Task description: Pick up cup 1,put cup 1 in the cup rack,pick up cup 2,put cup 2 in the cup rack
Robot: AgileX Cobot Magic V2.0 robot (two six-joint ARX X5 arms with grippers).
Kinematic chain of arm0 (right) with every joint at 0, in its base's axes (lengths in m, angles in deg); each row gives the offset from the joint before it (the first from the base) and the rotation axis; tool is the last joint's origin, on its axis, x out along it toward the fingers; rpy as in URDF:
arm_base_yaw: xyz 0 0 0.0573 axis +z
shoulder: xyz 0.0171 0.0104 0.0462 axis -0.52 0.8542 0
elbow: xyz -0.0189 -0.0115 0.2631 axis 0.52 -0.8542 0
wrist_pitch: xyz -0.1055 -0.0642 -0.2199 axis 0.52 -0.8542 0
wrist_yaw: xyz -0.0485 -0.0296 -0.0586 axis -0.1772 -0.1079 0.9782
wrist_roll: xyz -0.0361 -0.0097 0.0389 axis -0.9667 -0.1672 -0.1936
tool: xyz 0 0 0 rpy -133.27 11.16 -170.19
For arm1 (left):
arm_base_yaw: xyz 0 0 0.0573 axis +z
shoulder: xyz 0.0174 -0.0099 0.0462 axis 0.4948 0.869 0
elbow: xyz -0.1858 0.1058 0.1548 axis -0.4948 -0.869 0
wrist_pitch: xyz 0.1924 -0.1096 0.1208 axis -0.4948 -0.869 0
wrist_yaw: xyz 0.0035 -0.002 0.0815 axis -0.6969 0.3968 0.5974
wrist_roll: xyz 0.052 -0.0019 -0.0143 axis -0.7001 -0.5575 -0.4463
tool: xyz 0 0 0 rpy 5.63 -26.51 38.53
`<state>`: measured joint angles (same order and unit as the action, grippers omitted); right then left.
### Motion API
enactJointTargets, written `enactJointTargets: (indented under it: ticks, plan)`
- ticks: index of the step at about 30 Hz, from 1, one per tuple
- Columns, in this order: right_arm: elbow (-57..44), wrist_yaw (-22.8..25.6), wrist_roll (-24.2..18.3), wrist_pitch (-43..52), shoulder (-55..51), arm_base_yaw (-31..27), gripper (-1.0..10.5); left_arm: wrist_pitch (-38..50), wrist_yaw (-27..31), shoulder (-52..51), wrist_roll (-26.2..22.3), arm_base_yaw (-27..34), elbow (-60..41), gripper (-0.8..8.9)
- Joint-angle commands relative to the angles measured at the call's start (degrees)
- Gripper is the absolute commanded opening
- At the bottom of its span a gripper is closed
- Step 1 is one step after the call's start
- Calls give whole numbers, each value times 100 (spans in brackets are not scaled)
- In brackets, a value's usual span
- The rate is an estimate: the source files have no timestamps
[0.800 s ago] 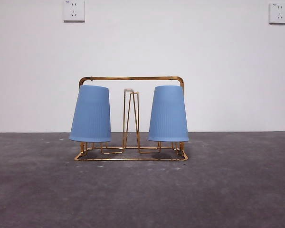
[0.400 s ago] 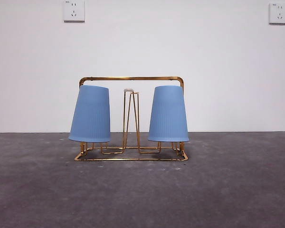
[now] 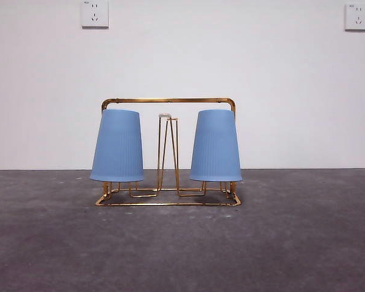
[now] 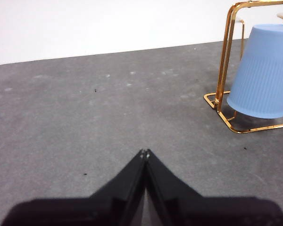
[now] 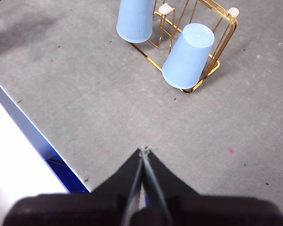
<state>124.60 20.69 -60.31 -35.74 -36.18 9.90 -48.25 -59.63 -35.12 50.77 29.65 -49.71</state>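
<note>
The gold wire cup rack (image 3: 168, 101) stands in the middle of the table. Two blue ribbed cups hang upside down on its pegs: one on the left (image 3: 117, 146) and one on the right (image 3: 215, 146). A bare hairpin peg (image 3: 168, 152) rises between them. The left wrist view shows the rack (image 4: 225, 56) and one cup (image 4: 263, 71); my left gripper (image 4: 145, 153) is shut and empty, well away from them. The right wrist view shows the rack (image 5: 222, 35) with both cups (image 5: 188, 55) (image 5: 134, 20); my right gripper (image 5: 144, 150) is shut and empty, high above the table.
The table top (image 3: 182, 243) is dark grey felt. A white wall with two sockets (image 3: 94, 13) (image 3: 357, 16) stands behind it. In the right wrist view the table's edge (image 5: 33, 136) runs near my right gripper, with a blue strip and white floor beyond it.
The left cup has swung slightly on its peg, shifting a little to the right. My left gripper has come down a little. Nothing else on the table has moved.
</note>
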Motion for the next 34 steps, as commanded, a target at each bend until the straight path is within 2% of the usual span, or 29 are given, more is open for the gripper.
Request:
enactJointTargets:
  ticks: [1,11,13,17,19,21,24,25,29,34]
  plan:
    - [-37,4,59,31,0,0,5,39,2,15,39,24,-61,-3]
    - [-37,4,44,31,2,0,5,42,0,52,37,24,-61,-3]
    - [-37,177,-188,-15,2,0,5,39,2,52,39,24,-61,-3]
    - [-37,713,-249,20,-173,-120,5,42,0,52,39,24,-61,-4]
    - [-44,863,-601,142,-341,-372,5,42,2,52,39,24,-61,-3]
    - [-101,511,-612,490,-643,-866,5,42,2,52,39,24,-61,-3]
    - [-407,-474,-527,1403,-1200,-1735,5,39,0,52,39,24,-61,-4]
    - [-566,-669,-496,1705,-1403,-1978,5,42,0,52,39,24,-61,-3]
    - [-1589,-710,-254,3104,-2260,-2774,5,42,0,52,39,24,-61,-3]
    - [-3298,-708,225,4350,-3193,-3202,5,39,2,52,39,24,-61,-3]
